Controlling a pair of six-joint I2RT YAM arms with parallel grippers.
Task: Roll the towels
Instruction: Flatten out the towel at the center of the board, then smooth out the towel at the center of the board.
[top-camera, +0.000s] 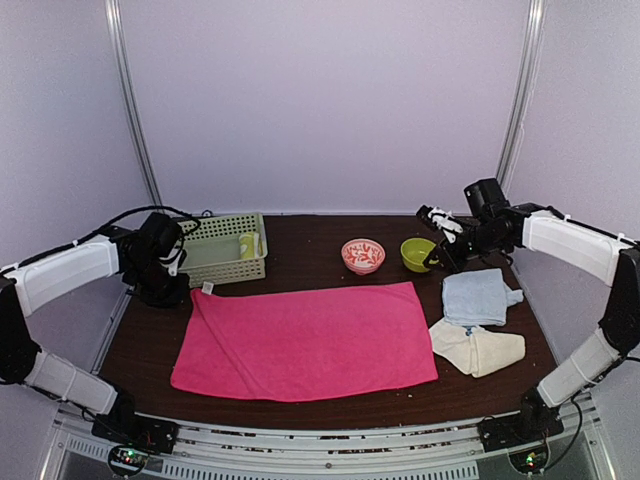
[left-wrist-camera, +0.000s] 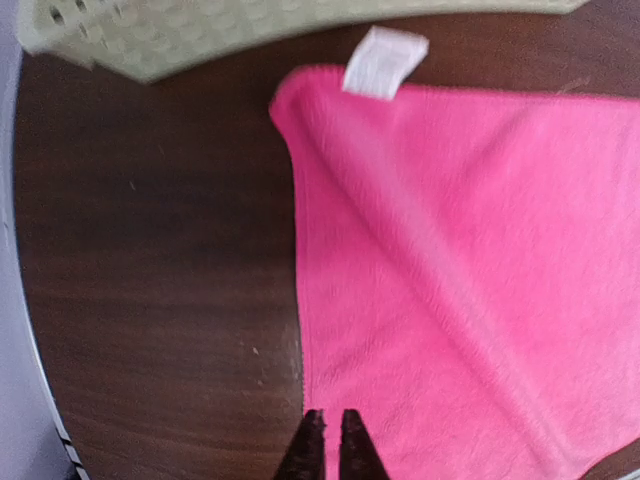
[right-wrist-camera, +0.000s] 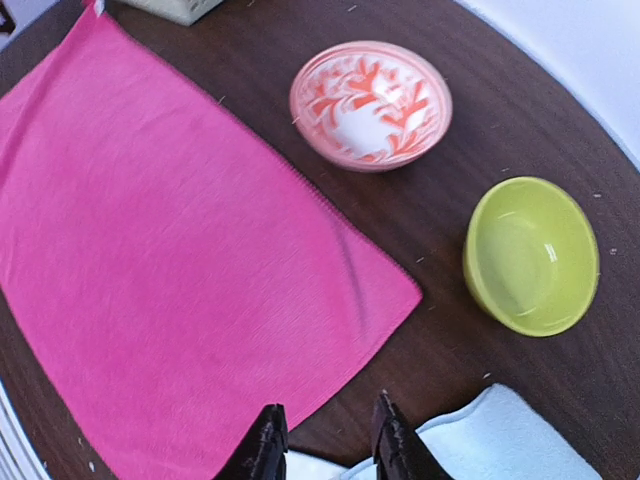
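Dark wood-grain table (top-camera: 300, 225) fills the workspace, closed in by pale lilac walls (top-camera: 320, 100) with slim metal poles (top-camera: 130, 100) in the far corners. The pink towel (top-camera: 305, 340) lies spread flat in the middle, its long axis running left to right and slightly skewed, with a white tag (left-wrist-camera: 385, 62) at its far left corner. On the right, the light blue towel (top-camera: 475, 297) sits folded, and the cream towel (top-camera: 478, 350) lies crumpled just nearer, touching it. A green plastic basket (top-camera: 215, 262) at the far left holds a yellow roll (top-camera: 247, 245), too small to make out further. A red-patterned bowl (right-wrist-camera: 370, 105) and a lime bowl (right-wrist-camera: 530, 255) stand beyond the pink towel. The left gripper (left-wrist-camera: 327, 440) hangs over that towel's left edge, jaws barely parted and holding nothing. The right gripper (right-wrist-camera: 325, 430) hovers by its far right corner, jaws moderately apart with nothing between them.
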